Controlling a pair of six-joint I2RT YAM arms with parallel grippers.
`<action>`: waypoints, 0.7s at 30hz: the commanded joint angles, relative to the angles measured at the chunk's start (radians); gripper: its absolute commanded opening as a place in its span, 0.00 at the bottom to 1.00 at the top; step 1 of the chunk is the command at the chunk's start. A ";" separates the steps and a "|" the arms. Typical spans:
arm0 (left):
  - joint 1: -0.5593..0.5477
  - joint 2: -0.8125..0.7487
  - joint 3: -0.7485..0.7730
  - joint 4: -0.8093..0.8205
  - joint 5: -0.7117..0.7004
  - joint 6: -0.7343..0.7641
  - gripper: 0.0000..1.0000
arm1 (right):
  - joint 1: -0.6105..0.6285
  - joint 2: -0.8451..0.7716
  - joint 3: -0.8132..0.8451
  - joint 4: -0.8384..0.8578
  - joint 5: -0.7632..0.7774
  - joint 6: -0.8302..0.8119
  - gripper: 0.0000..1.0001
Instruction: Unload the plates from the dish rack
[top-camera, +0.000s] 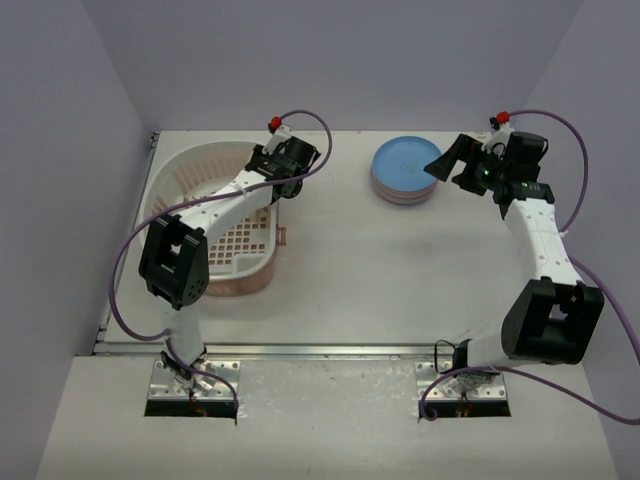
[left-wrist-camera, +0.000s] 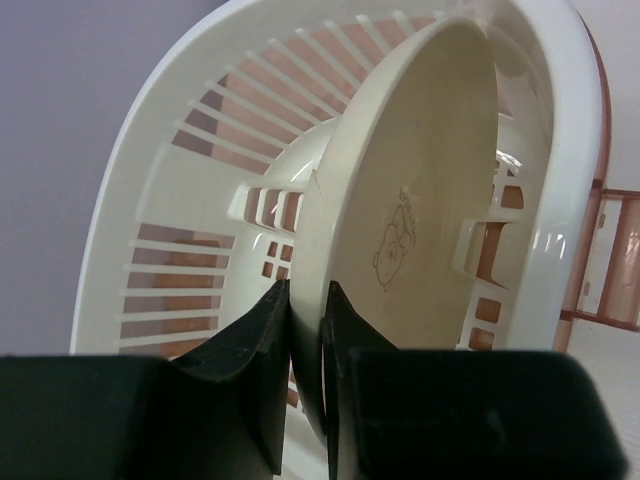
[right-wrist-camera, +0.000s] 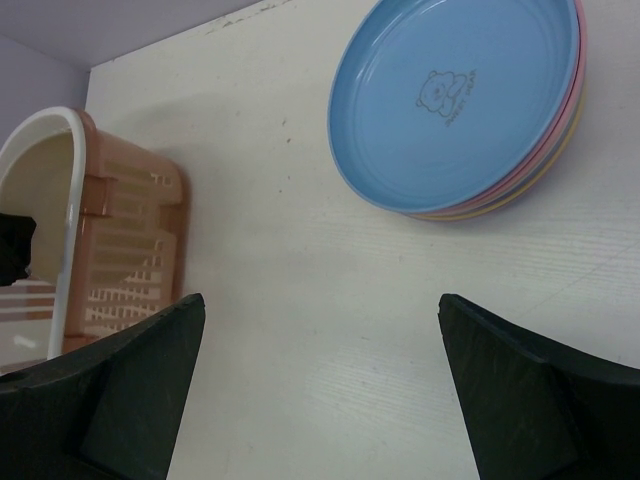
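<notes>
While left end effector pinches cream plate, right end effector wide, white table, lilac walls.

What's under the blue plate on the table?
Only a pink rim and a yellow rim of stacked plates peek out below the blue plate. Their faces are covered; exact count unclear.

Place: a robot lab cell, boxed in and staged.
Walls: plain pale lavender panels close the bench on 3 sides.
Bench: bare white top with a metal strip along its near edge.
Arms: 2 white-and-black robot arms, the left arm and the right arm, bolted to metal brackets; purple cables loop loose.
Props: pastel plastic plates stacked on the bench; a cream plate upright in a pink-and-white dish rack.
</notes>
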 joint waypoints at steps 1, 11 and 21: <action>-0.047 -0.052 0.023 0.077 -0.142 0.090 0.00 | 0.003 -0.035 0.013 0.052 -0.022 -0.004 0.99; -0.148 -0.038 -0.048 0.413 -0.343 0.475 0.00 | 0.003 -0.045 0.006 0.052 -0.026 -0.008 0.99; -0.141 -0.134 -0.145 0.806 -0.371 0.807 0.00 | 0.002 -0.077 0.014 0.044 -0.044 -0.039 0.99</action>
